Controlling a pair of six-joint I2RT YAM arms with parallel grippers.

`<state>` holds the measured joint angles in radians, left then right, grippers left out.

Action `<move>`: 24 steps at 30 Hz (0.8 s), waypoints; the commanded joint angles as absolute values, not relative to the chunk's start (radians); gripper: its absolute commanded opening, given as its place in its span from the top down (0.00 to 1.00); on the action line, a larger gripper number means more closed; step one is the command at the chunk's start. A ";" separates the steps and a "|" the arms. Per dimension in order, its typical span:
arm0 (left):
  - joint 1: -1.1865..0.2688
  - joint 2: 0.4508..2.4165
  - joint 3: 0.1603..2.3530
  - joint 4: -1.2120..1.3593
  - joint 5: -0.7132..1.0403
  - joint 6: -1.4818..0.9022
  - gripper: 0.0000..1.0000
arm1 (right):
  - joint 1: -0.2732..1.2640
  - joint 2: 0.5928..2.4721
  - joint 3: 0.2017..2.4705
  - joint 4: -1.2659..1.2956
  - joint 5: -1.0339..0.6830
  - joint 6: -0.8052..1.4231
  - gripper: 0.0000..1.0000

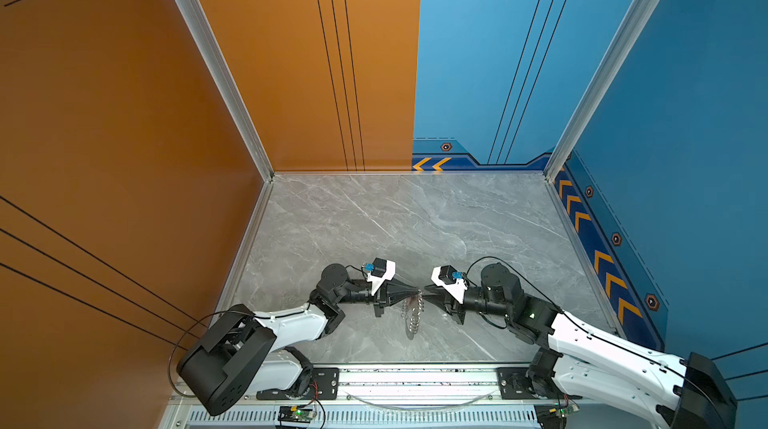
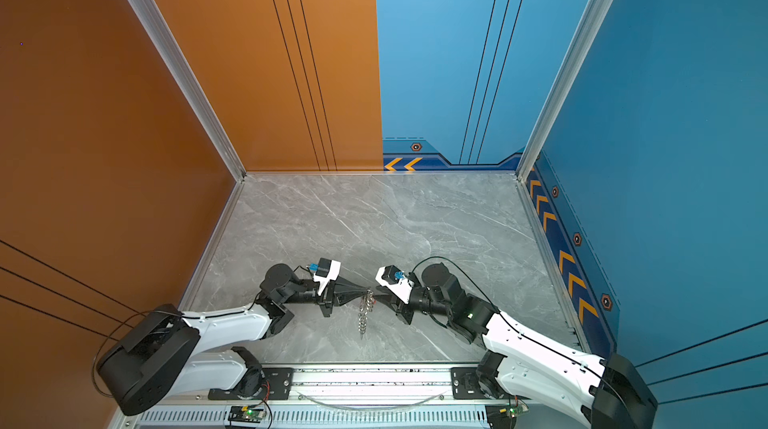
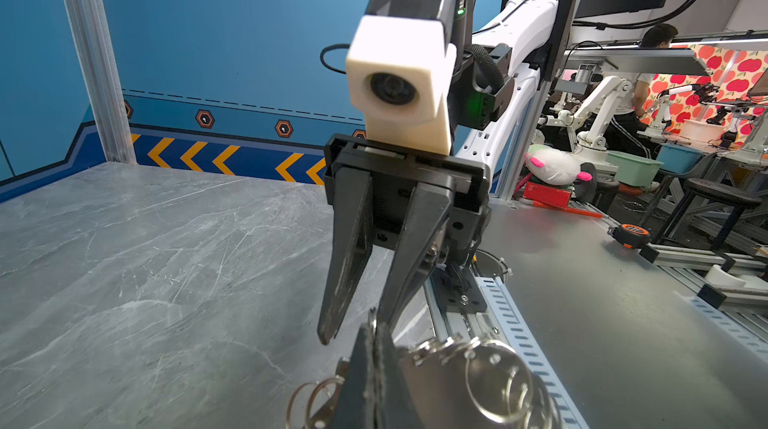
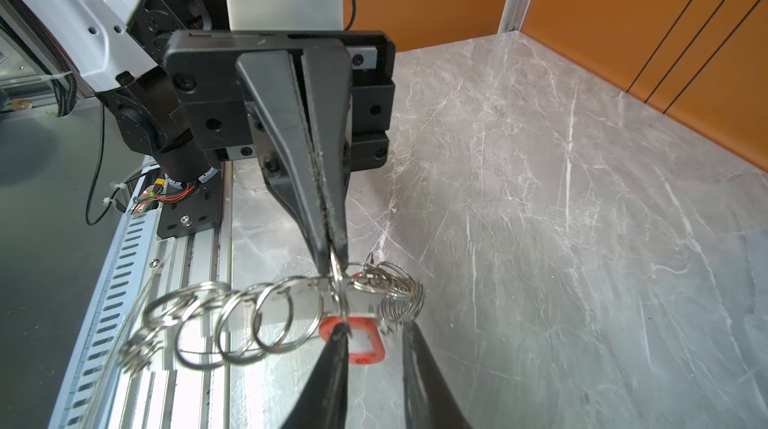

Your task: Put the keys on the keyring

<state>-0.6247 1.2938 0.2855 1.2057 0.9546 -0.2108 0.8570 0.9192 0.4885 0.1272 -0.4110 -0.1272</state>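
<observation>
1. Count two claws. The left claw (image 1: 415, 292) and the right claw (image 1: 426, 290) meet tip to tip above the surface (image 1: 374, 219) in both top views.
2. Count one keyring (image 4: 291, 302), a flat band edged with silver split rings. The rings overlap, so you cannot count them exactly.
3. Count one key tag (image 4: 359, 346), orange-red, seen in the right wrist view only.
4. The left claw (image 4: 332, 260) is pinched fully together on a split ring of the keyring. The rest of the keyring (image 1: 410, 316) trails away from that claw's tips.
5. The right claw (image 4: 374, 325) stands narrowly apart, just beside the held ring. The key tag shows behind one finger (image 4: 332, 373); the other finger stands clear of it.
6. Limits of view:
   - That finger covers part of the key tag.
   - You cannot separate the key's metal blade from the rings.
   - The left wrist view cuts off the keyring (image 3: 490, 385) at the frame edge.
   - You cannot tell whether the keyring's far end touches the surface.
</observation>
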 commanded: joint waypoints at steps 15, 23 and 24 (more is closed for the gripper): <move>-0.633 1.302 0.294 1.244 0.998 -0.214 1.00 | 0.844 0.940 0.514 0.177 -0.500 -0.094 0.84; -0.634 1.303 0.288 1.245 0.993 -0.207 1.00 | 0.843 0.938 0.531 0.159 -0.501 -0.097 0.98; -0.633 1.307 0.288 1.246 0.988 -0.207 1.00 | 0.844 0.931 0.540 0.137 -0.492 -0.103 1.00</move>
